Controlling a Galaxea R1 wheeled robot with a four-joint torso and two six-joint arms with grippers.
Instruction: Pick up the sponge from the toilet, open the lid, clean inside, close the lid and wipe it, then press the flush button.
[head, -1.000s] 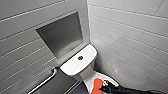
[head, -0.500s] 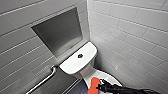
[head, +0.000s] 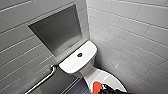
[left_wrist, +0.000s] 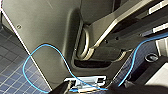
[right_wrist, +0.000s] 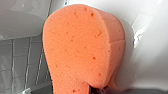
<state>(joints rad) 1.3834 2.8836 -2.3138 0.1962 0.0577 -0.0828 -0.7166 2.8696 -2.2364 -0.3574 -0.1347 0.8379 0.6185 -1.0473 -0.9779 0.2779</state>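
My right fingers (head: 109, 89) grip the sponge (right_wrist: 80, 50) against the lid (head: 113, 79); on glossy plastic it may skid and twist free.

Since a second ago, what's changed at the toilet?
Almost nothing. The right gripper, holding the orange-red soft sponge, nudged it slightly away from the white ceramic tank on the glossy white oval lid. Tank, dark round flush button and lid stayed put.
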